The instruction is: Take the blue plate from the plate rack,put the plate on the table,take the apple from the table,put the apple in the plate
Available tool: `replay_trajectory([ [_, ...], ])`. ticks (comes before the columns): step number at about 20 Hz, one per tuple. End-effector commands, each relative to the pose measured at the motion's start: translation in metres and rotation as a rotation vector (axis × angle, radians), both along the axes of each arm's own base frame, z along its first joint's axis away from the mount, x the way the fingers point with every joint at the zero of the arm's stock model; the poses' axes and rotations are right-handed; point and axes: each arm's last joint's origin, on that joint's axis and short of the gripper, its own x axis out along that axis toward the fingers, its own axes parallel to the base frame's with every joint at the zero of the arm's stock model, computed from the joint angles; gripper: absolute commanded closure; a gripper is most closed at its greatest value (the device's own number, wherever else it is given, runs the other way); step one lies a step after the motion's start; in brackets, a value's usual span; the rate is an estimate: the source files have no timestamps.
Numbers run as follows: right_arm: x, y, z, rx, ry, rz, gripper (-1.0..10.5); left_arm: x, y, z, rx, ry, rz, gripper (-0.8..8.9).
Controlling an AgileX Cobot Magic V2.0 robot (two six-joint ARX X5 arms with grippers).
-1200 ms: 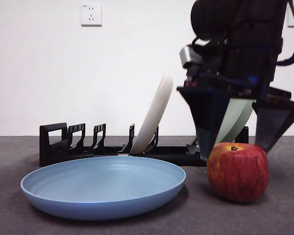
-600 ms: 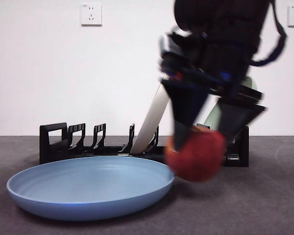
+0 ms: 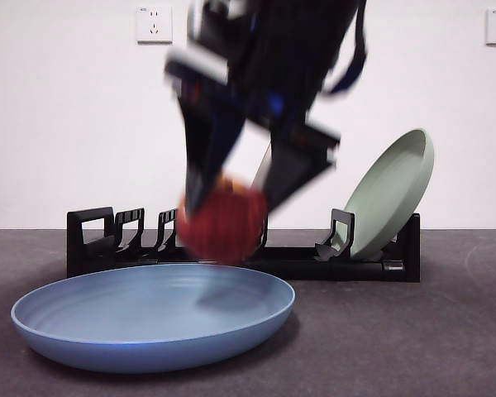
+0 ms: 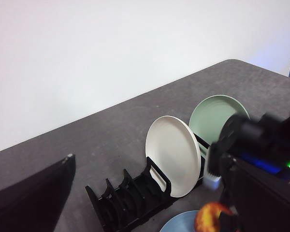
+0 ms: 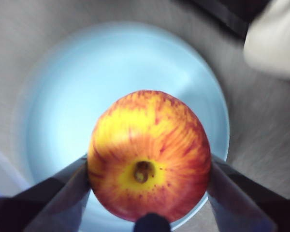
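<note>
Our right gripper (image 3: 231, 207) is clamped on the apple (image 3: 222, 222), one jaw on each flank, stem up, holding it in the air above the blue plate (image 3: 116, 331), which lies on the table (image 3: 413, 347) toward its front edge, ahead of the plate rack (image 3: 91, 240). We should centre it over the plate's flat middle, lower until it touches, then part the jaws slowly so it cannot roll to the rim. Our left gripper (image 4: 135, 212) waits open.

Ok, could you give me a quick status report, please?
Right gripper shut on apple, above blue plate. Left gripper waiting high, jaws open. Apple not yet in plate. Nothing between them.
</note>
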Motion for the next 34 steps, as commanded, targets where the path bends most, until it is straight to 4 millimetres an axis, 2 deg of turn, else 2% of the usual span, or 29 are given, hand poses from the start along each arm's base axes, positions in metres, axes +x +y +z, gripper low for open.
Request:
replay_trajectory([
  [1, 0.001, 0.009, -0.02, -0.027, 0.028, 0.01, 9.6, 0.0, 0.0, 0.0, -0.005, -0.001, 0.004, 3.15],
  [7, -0.006, 0.021, -0.022, -0.011, 0.006, 0.054, 9.1, 0.003, -0.003, -0.002, 0.008, 0.009, 0.004, 3.15],
  [9, -0.005, 0.022, -0.028, -0.031, 0.02, 0.059, 7.9, 0.003, -0.004, -0.003, 0.014, 0.014, 0.003, 3.15],
  [13, -0.004, 0.023, -0.046, -0.089, 0.072, 0.059, 4.8, 0.005, -0.006, -0.004, 0.024, 0.022, 0.003, 3.15],
  [14, -0.004, 0.023, -0.046, -0.089, 0.072, 0.059, 4.3, 0.005, -0.006, -0.004, 0.027, 0.024, 0.003, 3.15],
  [16, -0.006, 0.025, -0.042, -0.078, 0.062, 0.067, 4.3, 0.004, -0.006, -0.004, 0.031, 0.027, 0.004, 3.15],
  [19, -0.006, 0.025, -0.023, -0.036, 0.026, 0.065, 4.3, 0.005, -0.006, -0.004, 0.031, 0.027, 0.004, 3.15],
  [24, -0.008, 0.021, 0.029, 0.026, -0.041, 0.061, 4.4, 0.01, -0.013, -0.007, 0.051, 0.041, 0.004, 3.15],
  [26, -0.011, 0.012, 0.052, 0.044, -0.079, 0.056, 4.4, 0.013, -0.017, -0.008, 0.059, 0.047, 0.004, 3.15],
  [28, -0.018, -0.007, 0.078, 0.037, -0.158, 0.02, 4.5, 0.016, -0.021, -0.008, 0.071, 0.046, 0.002, 3.36],
  [29, -0.022, -0.018, 0.09, 0.032, -0.194, 0.004, 4.6, 0.018, -0.023, -0.009, 0.088, 0.044, -0.002, 4.44],
  [30, -0.026, -0.031, 0.103, 0.039, -0.222, -0.022, 5.5, 0.019, -0.025, -0.01, 0.105, 0.044, -0.006, 6.07],
  [31, -0.031, -0.043, 0.115, 0.052, -0.247, -0.045, 6.9, 0.021, -0.028, -0.01, 0.127, 0.041, -0.014, 7.81],
  [33, -0.041, -0.068, 0.138, 0.09, -0.301, -0.069, 9.7, 0.024, -0.032, -0.012, 0.155, 0.04, -0.024, 8.21],
  [34, -0.046, -0.079, 0.148, 0.115, -0.329, -0.087, 9.6, 0.026, -0.035, -0.013, 0.165, 0.044, -0.025, 8.21],
])
